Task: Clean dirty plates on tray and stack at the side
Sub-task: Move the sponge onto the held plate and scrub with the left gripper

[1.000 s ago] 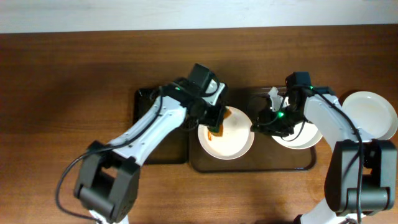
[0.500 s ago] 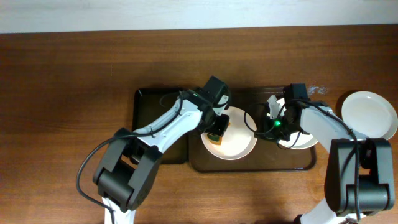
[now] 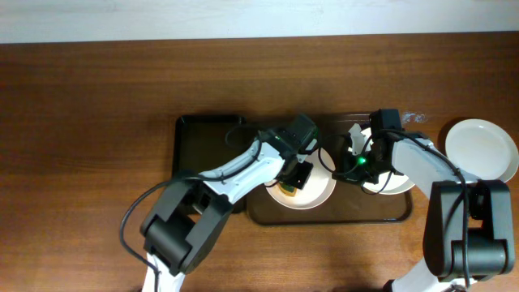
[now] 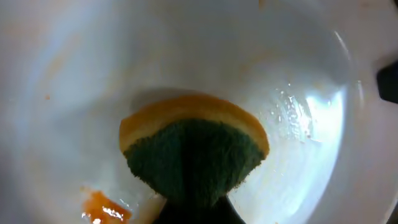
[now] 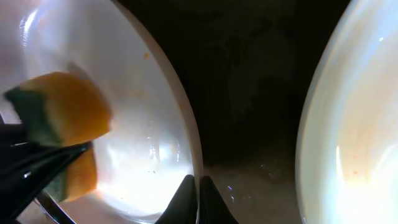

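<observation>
From overhead, you had the left claw point(image 3: 293, 178) clamped on a sponge point(image 3: 286, 189), pressing it onto the middle plate point(image 3: 315, 191). That plate sat directly beneath the claw on the brown tray point(image 3: 324, 216). Your right claw point(image 3: 339, 167) was at the same plate's rim, on the side facing away from the left claw. Behind the right claw, partly under its arm, the second plate point(image 3: 391, 188) lay on the tray too. The third plate point(image 3: 482, 150) lay further out, off the tray on the table point(image 3: 81, 122). A black tray point(image 3: 203, 162) lay behind the left claw, just beside the brown one.

In the left wrist view, the sponge point(image 4: 193, 155) showed its green face, with its orange layer against the middle plate point(image 4: 186, 50). An orange sauce smear point(image 4: 102, 206) lay just left of the claw.

In the right wrist view, your right claw point(image 5: 199, 196) was pinched on the rim of the middle plate point(image 5: 149, 124), one tip on each side. The sponge point(image 5: 68, 109) sat ahead and to its left. The second plate point(image 5: 348, 143) lay to its right, apart, with dark tray point(image 5: 249, 74) between them.
</observation>
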`<state>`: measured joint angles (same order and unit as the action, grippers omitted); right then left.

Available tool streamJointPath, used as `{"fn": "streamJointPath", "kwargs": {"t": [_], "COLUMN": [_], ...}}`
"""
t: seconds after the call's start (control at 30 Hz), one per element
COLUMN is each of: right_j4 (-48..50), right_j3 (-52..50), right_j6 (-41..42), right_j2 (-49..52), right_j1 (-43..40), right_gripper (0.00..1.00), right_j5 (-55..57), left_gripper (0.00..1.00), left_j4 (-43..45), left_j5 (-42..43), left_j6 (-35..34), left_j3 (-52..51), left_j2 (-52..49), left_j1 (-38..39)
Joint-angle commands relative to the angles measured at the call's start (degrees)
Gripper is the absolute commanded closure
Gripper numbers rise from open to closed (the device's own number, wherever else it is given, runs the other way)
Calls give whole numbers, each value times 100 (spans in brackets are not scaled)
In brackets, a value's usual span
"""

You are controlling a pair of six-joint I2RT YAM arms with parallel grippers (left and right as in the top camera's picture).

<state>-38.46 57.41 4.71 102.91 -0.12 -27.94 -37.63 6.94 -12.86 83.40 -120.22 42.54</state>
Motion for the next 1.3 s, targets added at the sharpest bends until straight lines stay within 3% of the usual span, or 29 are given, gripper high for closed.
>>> {"fn": "streamJointPath", "kwargs": {"t": [0.0,0.2,0.43,0.7,0.83,0.93,1.27], "right_j4": [17,13,-9,-9,-7,-7,-11], "right_j3": [-63,-63,-63,-63,-63,-63,-63], "right_j6": [2,2,2,2,2,2,2], "right_j2": [-26,-26,-26,-28,-26,-26,-26], "right_j1": [11,11,11,11,11,11,11], "right_gripper": [96,96,96,96,96,96,96], "right_j5": [76,76,76,76,74,74,74], "left_gripper": [100,100,100,100,100,100,100], "left_j4": [48,273,400,81,-625,-590,127], "left_j5": [-542,-1499,-1471,-2031,-859,-227,-227], "left_j6": [94,96,98,374,345,328,308], "left_j3": [-11,-9,160,597,496,129,-387], "left_j2": [-321,-321,-282,837,922,918,542], "left_j1": [-48,-385,-640,-634,-616,-540,258]}}
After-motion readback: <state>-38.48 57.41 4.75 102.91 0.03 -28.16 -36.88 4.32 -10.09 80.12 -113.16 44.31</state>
